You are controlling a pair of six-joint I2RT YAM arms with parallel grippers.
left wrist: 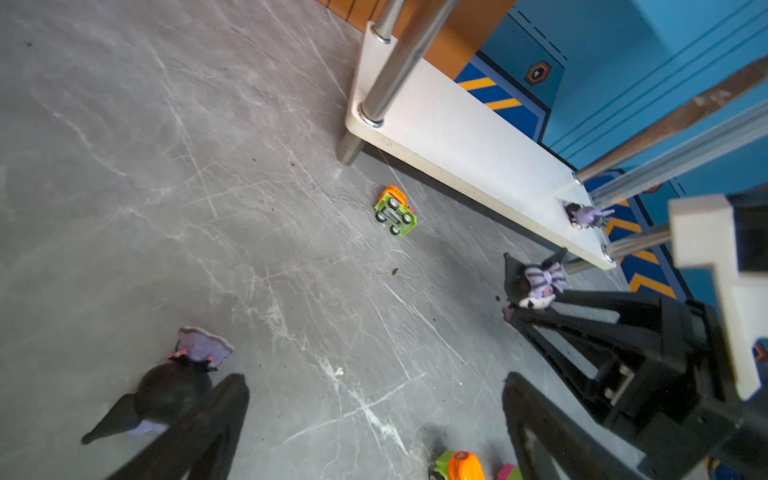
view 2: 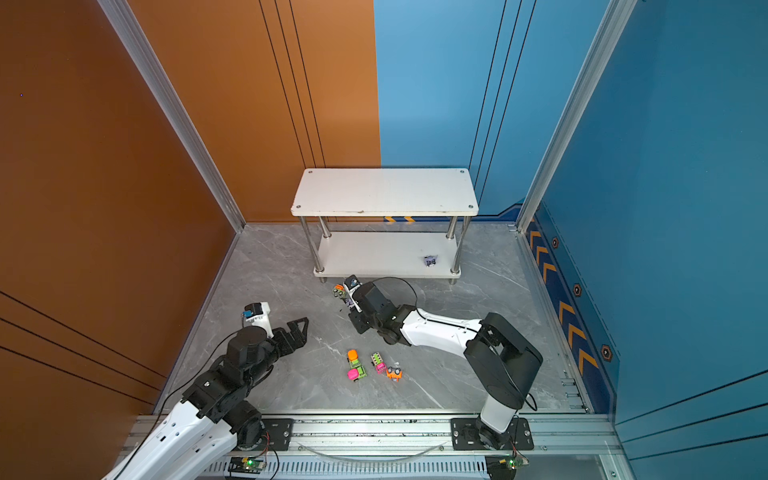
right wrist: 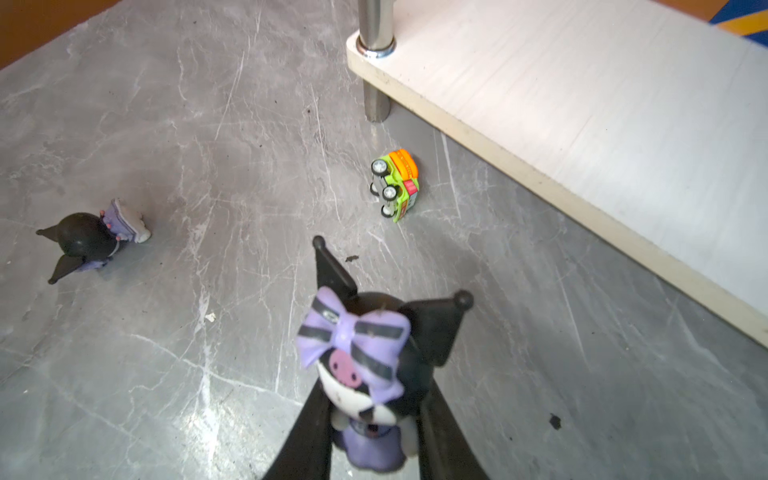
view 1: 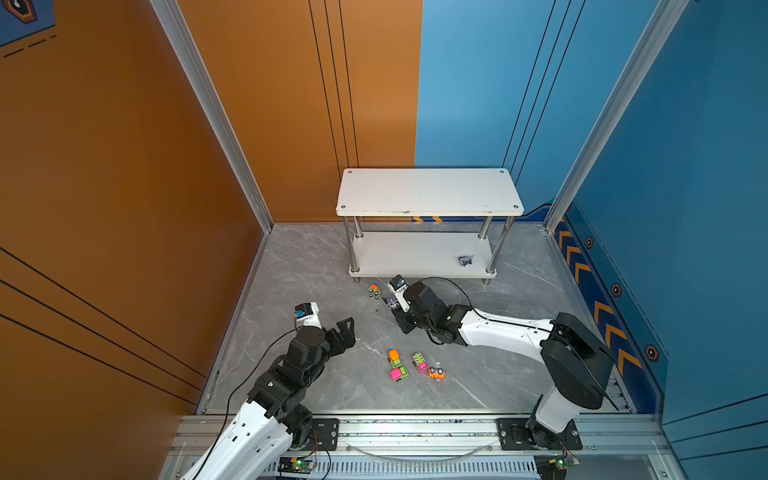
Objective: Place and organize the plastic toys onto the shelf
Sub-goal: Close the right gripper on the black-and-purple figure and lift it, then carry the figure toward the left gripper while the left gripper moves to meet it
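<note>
My right gripper (right wrist: 370, 415) is shut on a black-and-lilac figurine (right wrist: 365, 374) with a striped bow, held just above the floor in front of the shelf (view 1: 415, 253). In both top views that gripper (view 1: 390, 301) (view 2: 353, 305) sits near the shelf's left front leg. My left gripper (left wrist: 374, 415) (view 1: 345, 332) stands open; another figurine (left wrist: 174, 386) (right wrist: 95, 241) lies on the floor beside one finger. A third figurine (view 1: 465, 261) (left wrist: 586, 216) rests on the lower board. A green-orange car (view 1: 374, 291) (right wrist: 397, 183) lies on its side near the shelf. Several neon cars (view 1: 399, 368) cluster mid-floor.
The shelf's top board (view 1: 428, 191) is bare and overhangs the lower board; chrome posts (view 1: 357, 232) stand at its corners. Orange and blue walls close in the grey marble floor (view 1: 316, 266). An aluminium rail (view 1: 415, 428) carries both arm bases along the front.
</note>
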